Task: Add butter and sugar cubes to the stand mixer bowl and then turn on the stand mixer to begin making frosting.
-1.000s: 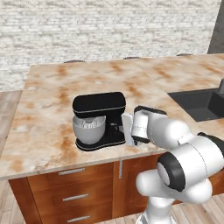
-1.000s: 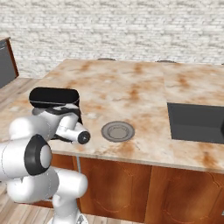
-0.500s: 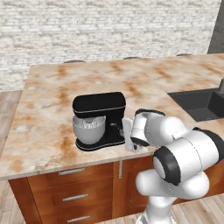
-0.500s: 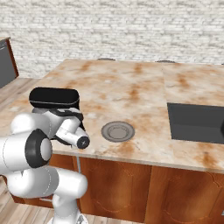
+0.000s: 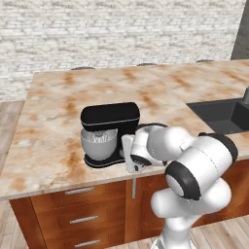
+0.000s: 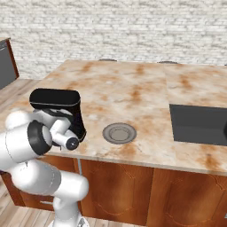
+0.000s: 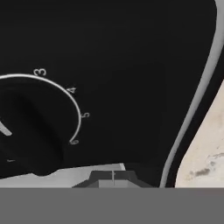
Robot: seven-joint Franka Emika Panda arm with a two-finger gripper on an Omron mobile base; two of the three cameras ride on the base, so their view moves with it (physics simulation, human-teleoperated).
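Note:
The glossy black stand mixer (image 5: 110,118) stands near the counter's front edge, its head down over the silver stand mixer bowl (image 5: 99,144). My gripper (image 5: 128,156) is close to the mixer's near side, low by the neck. In the hand view the shut gripper (image 7: 113,177) points at the mixer's black side wall (image 7: 131,65), just right of its round speed dial (image 7: 35,127) with numbers 3 to 6 on a white arc. From the right base view the mixer (image 6: 56,100) is partly covered by my arm. Butter and sugar cubes are out of view.
A flat round grey plate (image 6: 119,132) lies on the marble counter (image 6: 133,93) right of the mixer. A dark sink (image 6: 198,124) is sunk into the counter further right. Wooden drawers (image 5: 73,219) sit below the front edge. A brick wall runs behind.
My hand has swung left and down from beside the mixer until it sits close in front of the mixer's near side. Mixer and plate have not moved.

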